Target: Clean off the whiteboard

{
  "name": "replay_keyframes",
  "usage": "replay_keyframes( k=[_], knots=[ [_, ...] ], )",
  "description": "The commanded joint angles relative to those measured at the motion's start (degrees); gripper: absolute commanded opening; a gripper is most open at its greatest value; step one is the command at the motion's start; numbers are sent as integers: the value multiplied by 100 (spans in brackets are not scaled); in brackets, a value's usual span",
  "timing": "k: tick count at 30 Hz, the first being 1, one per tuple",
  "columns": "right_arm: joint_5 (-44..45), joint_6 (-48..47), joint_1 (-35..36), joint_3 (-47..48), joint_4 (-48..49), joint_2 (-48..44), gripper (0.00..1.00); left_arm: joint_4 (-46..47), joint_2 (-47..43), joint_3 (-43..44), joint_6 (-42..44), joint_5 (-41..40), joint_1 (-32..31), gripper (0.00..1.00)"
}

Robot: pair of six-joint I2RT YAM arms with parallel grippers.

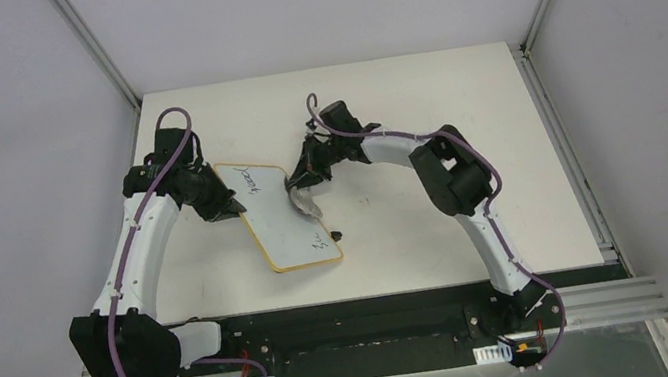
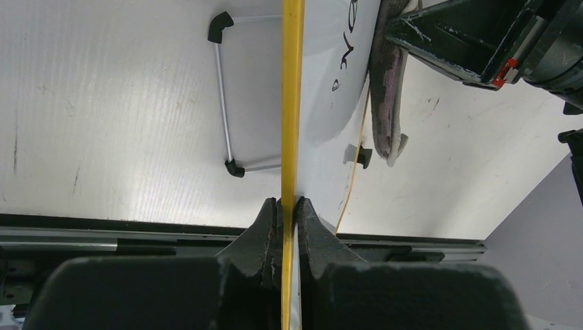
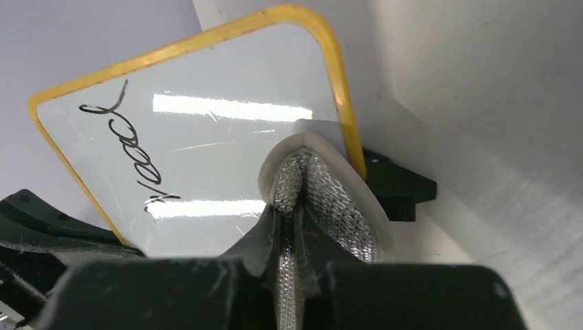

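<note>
The whiteboard (image 1: 275, 226) lies mid-table, white with a yellow-tan rim, tilted up on its left side. Black handwriting shows at its far end (image 1: 253, 179) and a small mark at its near end (image 1: 321, 242). My left gripper (image 1: 227, 205) is shut on the board's left rim (image 2: 292, 103), with both fingers pressed on the yellow edge (image 2: 289, 203). My right gripper (image 1: 302, 186) is shut on a grey meshy pad (image 3: 333, 196) that rests on the board's right side near the rim. The writing (image 3: 130, 148) lies left of the pad, on the board face (image 3: 220, 148).
A black foot (image 3: 395, 185) sticks out beyond the board's right rim. A thin metal stand with black corner pieces (image 2: 223, 96) shows under the board. Metal frame posts (image 1: 95, 44) stand at the table's back corners. A black rail (image 1: 351, 322) runs along the near edge.
</note>
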Motion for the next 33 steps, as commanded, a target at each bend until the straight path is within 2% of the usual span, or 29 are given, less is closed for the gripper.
replay_keyframes(
  k=[1, 4, 7, 13, 17, 20, 25, 29, 33],
  knots=[
    [338, -441, 330, 902, -1062, 172, 0, -272, 329, -210, 47, 389, -170, 0],
    [222, -423, 625, 1211, -1177, -76, 0, -286, 358, -179, 52, 367, -170, 0],
    [94, -337, 909, 1099, -1027, -466, 0, -256, 383, -189, 24, 375, -168, 0],
    [83, -76, 967, -579, -9, -1109, 0, -213, 445, -166, 26, 363, -169, 0],
    [202, -401, 641, -1627, -43, -1255, 0, -280, 523, -47, 102, 361, -167, 0],
    [603, -1145, 453, -2071, -676, -1477, 0, -345, 553, 16, 160, 341, -167, 0],
    [1204, -1975, 455, -1979, -1573, -1727, 0, -288, 527, -71, 133, 381, -169, 0],
    [1675, -2420, 908, -1169, -2499, -1830, 0, -235, 495, -144, 88, 414, -172, 0],
    [1546, -2235, 1437, -375, -2723, -1989, 0, -219, 451, -176, 65, 407, -174, 0]
  ],
)
